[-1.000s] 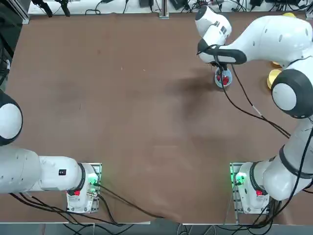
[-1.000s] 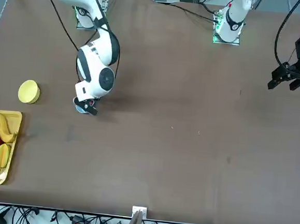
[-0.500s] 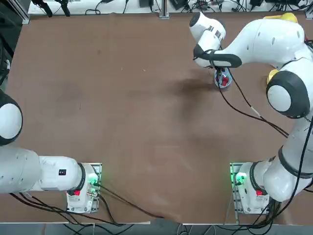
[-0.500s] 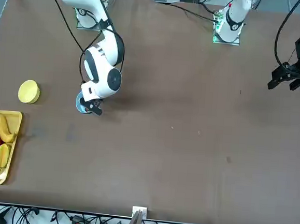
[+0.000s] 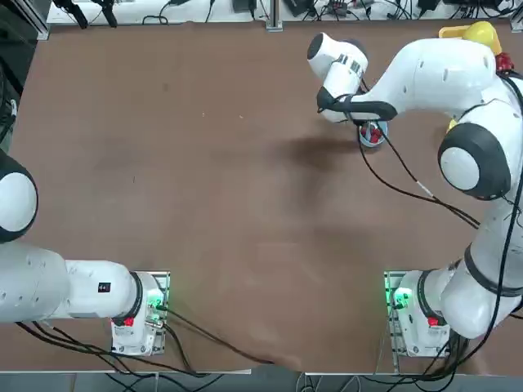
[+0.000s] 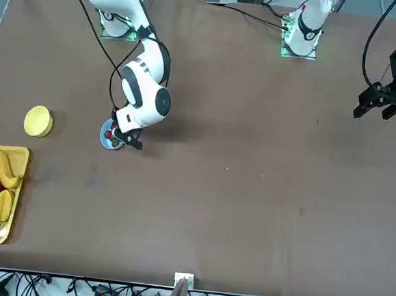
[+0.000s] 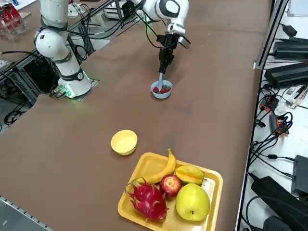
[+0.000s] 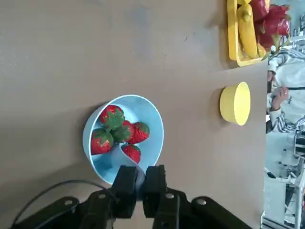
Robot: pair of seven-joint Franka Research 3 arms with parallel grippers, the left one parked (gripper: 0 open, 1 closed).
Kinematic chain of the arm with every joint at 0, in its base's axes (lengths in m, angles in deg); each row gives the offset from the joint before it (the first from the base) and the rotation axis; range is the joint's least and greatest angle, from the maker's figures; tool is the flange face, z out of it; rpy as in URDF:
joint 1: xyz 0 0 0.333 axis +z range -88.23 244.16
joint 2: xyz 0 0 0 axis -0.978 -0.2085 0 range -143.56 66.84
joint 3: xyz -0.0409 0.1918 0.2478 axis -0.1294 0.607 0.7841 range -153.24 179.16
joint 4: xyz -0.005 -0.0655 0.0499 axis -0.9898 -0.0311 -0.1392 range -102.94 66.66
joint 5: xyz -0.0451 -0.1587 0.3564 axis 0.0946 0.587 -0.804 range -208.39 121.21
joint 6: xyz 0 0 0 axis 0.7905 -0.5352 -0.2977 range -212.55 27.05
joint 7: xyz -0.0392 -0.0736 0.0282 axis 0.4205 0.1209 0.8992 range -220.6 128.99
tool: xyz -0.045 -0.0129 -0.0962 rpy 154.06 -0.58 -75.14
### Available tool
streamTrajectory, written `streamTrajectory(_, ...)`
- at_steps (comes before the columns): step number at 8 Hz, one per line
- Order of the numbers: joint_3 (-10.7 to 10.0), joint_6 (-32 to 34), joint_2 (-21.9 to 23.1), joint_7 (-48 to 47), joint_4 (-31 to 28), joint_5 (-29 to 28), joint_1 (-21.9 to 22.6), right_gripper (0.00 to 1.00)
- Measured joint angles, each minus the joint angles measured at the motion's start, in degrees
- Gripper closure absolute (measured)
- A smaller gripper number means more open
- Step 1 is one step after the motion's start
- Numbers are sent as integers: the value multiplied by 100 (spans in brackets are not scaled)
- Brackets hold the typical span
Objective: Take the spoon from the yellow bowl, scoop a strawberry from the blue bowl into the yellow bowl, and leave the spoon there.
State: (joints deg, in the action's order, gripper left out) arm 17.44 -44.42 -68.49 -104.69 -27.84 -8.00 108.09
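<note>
Spoon (image 7: 160,82) dipped among the strawberries (image 8: 119,131) in the blue bowl (image 7: 161,90).
The right tool (image 8: 138,177) was clamped shut on the spoon's handle above the bowl. The yellow bowl (image 7: 124,142) stood empty on the desk (image 5: 204,180), well apart, at the blue bowl's three o'clock in the top view.

- The blue bowl (image 7: 161,90) stands on the table (image 7: 72,159), well apart from the fruit tray (image 7: 211,179).
- The yellow bowl (image 7: 124,142) sits between the blue bowl and the tray, nearer the tray.
- Strawberries (image 8: 118,131) lie in the blue bowl.
- The spoon (image 7: 160,81) seems to dip into the blue bowl, beneath the right gripper (image 7: 164,61).
</note>
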Motion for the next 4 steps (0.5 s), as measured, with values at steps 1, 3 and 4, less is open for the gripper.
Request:
streamTrajectory(1, 0, 27, -49, 0, 5, 77, 68, 89)
streamTrajectory(3, -1, 142, -169, -4, 74, 211, 200, 89)
streamTrajectory(4, -1, 261, -258, -4, 147, 297, 260, 89)
